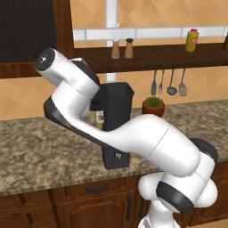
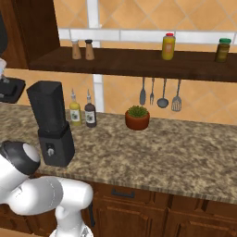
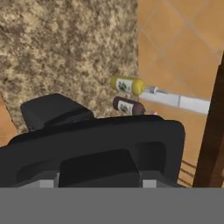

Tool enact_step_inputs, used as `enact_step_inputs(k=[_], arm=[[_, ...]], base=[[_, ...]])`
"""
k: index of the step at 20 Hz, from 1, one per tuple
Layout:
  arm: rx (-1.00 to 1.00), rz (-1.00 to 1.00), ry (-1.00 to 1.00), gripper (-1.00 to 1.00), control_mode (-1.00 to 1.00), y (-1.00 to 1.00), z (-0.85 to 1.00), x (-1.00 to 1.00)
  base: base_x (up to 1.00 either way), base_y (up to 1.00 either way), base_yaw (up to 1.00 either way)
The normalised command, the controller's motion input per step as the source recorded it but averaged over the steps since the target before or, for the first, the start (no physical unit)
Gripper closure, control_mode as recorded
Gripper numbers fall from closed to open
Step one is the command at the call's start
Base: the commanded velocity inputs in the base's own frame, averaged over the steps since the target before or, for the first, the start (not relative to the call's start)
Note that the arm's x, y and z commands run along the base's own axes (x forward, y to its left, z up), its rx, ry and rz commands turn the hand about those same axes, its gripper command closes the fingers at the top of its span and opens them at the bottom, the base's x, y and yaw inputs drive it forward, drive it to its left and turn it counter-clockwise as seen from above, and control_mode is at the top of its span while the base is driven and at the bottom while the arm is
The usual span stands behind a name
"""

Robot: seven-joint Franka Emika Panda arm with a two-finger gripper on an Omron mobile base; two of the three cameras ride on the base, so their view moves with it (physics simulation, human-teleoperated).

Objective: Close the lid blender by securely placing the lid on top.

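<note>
On the speckled granite bench [image 2: 185, 152], the tall black square-jarred blender [image 2: 50, 122] stands open-mouthed; the claw [image 2: 7, 88], clamped on the flat black rounded-square lid [image 3: 100, 148], hangs just left of its rim.

Even, bright rendered light, soft faint shadows, no glare; coarse, slightly blurry textures throughout

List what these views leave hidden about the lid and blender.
- Left base view: the arm covers part of the blender.
- Right base view: the lid is cut by the left edge.
- Hand view: the lid blocks most of the blender, so their alignment is unclear.
</note>
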Motion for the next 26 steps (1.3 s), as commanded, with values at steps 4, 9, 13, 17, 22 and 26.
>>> enact_step_inputs(k=[4, 9, 13, 17, 22, 26], arm=[[0.00, -0.03, 0.00, 1.00, -1.00, -0.63, 0.53, 0.17], [0.01, 0.00, 0.00, 1.00, -1.00, -0.58, 0.10, 0.51], [0.00, 0.00, 0.06, 1.00, -1.00, -0.47, 0.00, 0.66], [0.00, 0.00, 0.15, 1.00, -1.00, -0.09, 0.00, 0.69], [0.00, 0.00, 0.15, 1.00, -1.00, 0.00, -0.02, 0.51], [0.00, 0.00, 0.08, 1.00, -1.00, 0.00, -0.09, 0.32]], base=[[0.00, 0.00, 0.00], [0.00, 0.00, 0.00], [0.00, 0.00, 0.00], [0.00, 0.00, 0.00], [0.00, 0.00, 0.00], [0.00, 0.00, 0.00]])
